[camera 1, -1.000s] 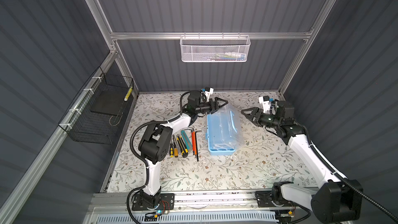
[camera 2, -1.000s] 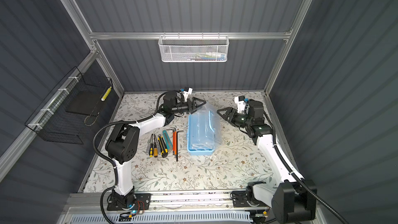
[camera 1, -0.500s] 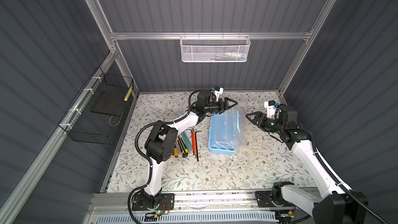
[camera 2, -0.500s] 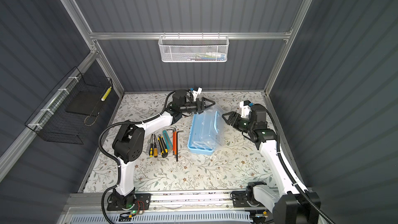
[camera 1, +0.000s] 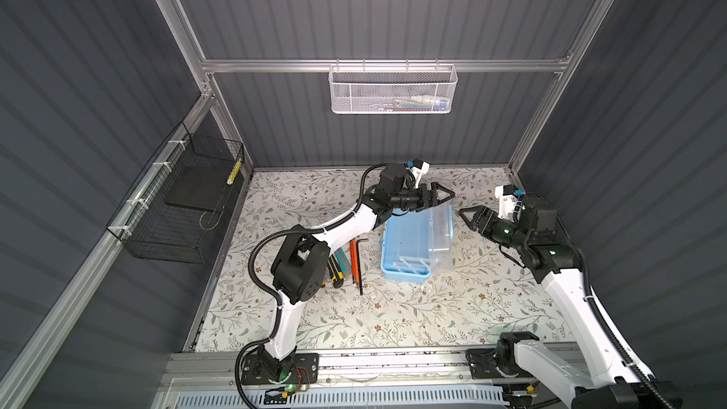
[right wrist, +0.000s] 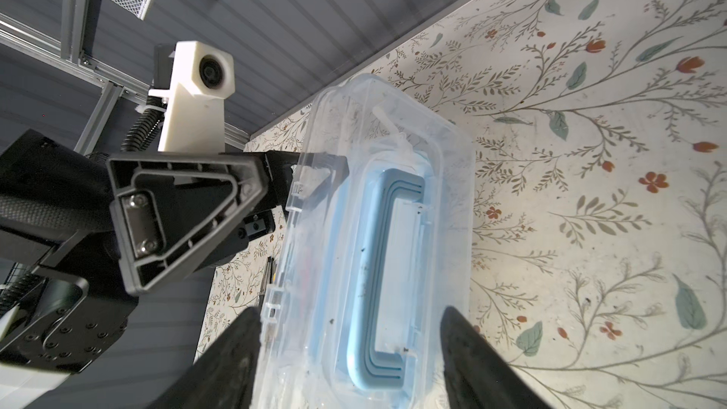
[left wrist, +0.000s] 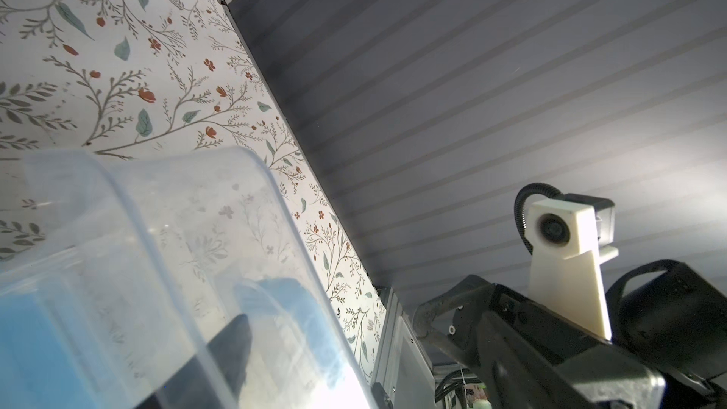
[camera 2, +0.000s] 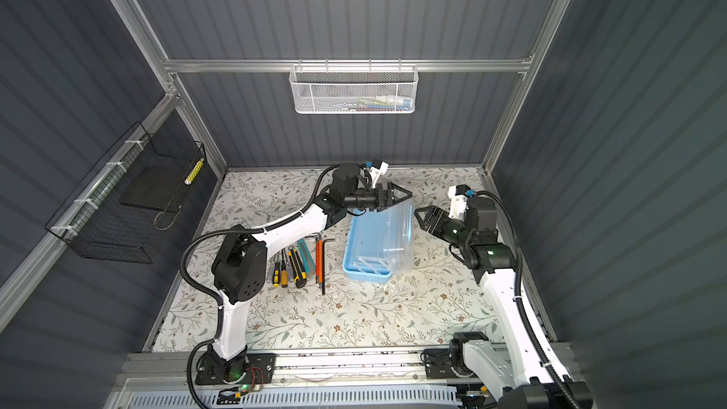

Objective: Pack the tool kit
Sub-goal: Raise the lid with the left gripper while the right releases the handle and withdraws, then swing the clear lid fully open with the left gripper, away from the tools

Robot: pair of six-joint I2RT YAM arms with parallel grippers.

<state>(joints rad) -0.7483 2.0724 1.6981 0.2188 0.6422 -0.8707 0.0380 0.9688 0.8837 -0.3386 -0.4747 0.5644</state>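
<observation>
- Judging by looks, the box (camera 1: 405,257) on the counter (camera 1: 393,316) is light, slick plastic; take its raised lid (camera 1: 440,230) by the rim.
- Your left hand (camera 1: 444,199) gapes at that rim; your right hand (camera 1: 470,217) hangs released, apart.

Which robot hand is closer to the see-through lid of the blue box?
Left. The left gripper is right at the far edge of the raised clear plastic lid, fingers open. The right gripper hovers beside the lid with a gap between them.
</observation>
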